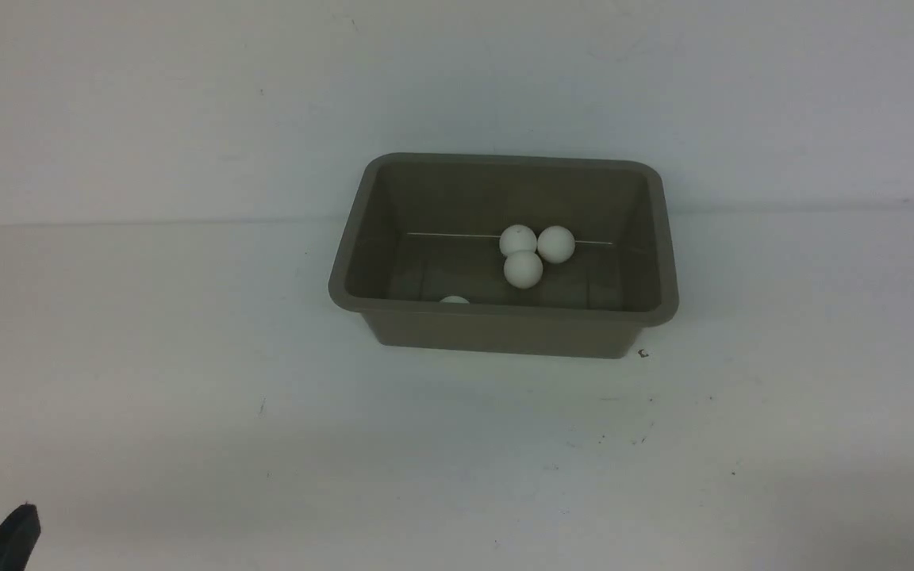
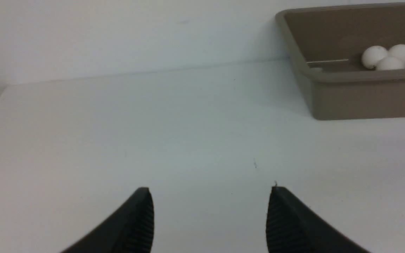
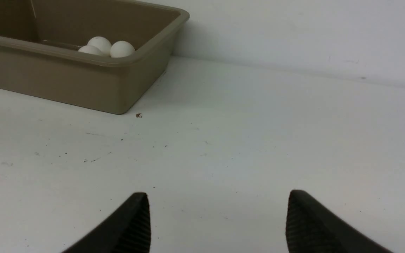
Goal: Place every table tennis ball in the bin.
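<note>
The taupe bin stands at the middle of the white table, against the back wall. Inside it lie several white table tennis balls: a cluster of three touching one another near the centre, and one more half hidden behind the near wall. The left wrist view shows the bin with the cluster; the right wrist view shows the bin and balls. My left gripper is open and empty over bare table, far from the bin. My right gripper is open and empty too.
The white table meets a white wall behind the bin. A small dark crumb lies by the bin's front right corner. Only a tip of the left gripper shows in the front view's bottom left corner.
</note>
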`<action>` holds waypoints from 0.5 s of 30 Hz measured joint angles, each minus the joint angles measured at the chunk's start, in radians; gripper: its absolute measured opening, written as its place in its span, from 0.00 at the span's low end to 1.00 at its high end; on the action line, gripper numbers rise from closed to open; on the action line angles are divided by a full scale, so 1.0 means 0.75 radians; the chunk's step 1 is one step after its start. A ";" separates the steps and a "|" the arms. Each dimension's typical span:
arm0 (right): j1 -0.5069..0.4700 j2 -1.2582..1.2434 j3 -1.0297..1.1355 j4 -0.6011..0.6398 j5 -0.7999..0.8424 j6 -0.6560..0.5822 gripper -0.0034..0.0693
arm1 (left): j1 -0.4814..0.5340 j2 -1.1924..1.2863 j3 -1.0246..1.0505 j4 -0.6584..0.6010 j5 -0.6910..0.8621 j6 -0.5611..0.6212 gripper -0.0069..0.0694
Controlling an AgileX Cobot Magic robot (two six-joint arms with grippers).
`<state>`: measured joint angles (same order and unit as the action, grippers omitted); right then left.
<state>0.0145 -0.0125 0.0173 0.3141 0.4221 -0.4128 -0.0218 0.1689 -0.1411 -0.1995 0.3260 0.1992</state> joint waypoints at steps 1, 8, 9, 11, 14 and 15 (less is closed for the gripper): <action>0.000 0.000 0.000 0.000 0.000 0.000 0.70 | 0.032 -0.033 0.010 -0.002 0.024 -0.001 0.61; 0.000 0.000 0.000 0.000 0.000 0.000 0.70 | 0.123 -0.139 0.025 -0.001 0.161 -0.004 0.61; 0.000 0.000 0.000 0.000 0.000 0.000 0.70 | 0.129 -0.153 0.028 0.001 0.175 -0.004 0.61; 0.000 0.000 0.000 0.000 0.000 0.000 0.70 | 0.134 -0.194 0.051 0.013 0.197 -0.004 0.61; 0.000 0.000 0.000 0.000 0.000 0.000 0.70 | 0.145 -0.236 0.102 0.026 0.198 -0.026 0.61; 0.000 0.000 0.000 0.000 0.000 0.000 0.70 | 0.147 -0.238 0.102 0.026 0.198 -0.026 0.61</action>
<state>0.0145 -0.0125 0.0173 0.3142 0.4221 -0.4128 0.0882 -0.0093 -0.0646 -0.1801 0.4747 0.1794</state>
